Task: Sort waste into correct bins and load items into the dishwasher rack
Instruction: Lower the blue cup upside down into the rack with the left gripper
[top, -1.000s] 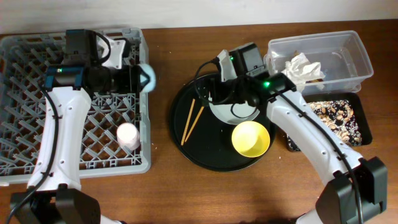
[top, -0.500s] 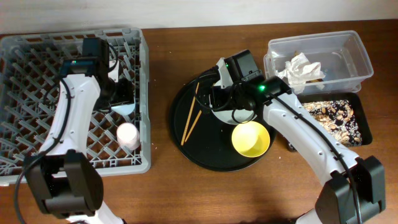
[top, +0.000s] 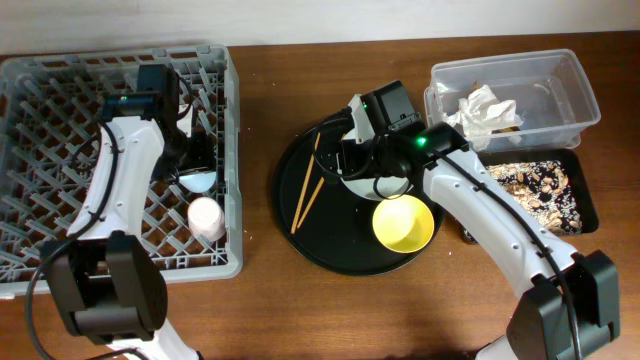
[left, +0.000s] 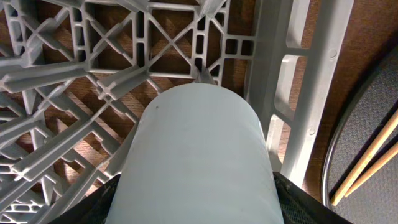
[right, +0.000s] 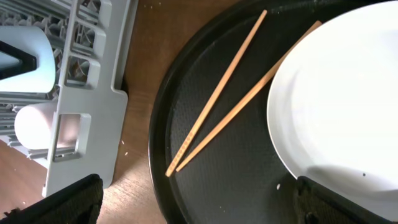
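Observation:
My left gripper is shut on the small blue cup, which hangs low over the lattice floor of the grey dishwasher rack near its right wall. From above, the blue cup is just behind the pink cup, which stands in the rack. My right gripper is open and empty over the round black tray. It hovers between the two chopsticks and the pale plate. The yellow bowl sits at the tray's front.
A clear tub at the back right holds a crumpled white napkin. In front of it a shallow black tray holds brownish food scraps. Bare wooden table lies between the rack and the round tray.
My left arm carried the blue cup from above the rack's right wall down into the rack. The right arm shifted slightly over the plate and stayed open.

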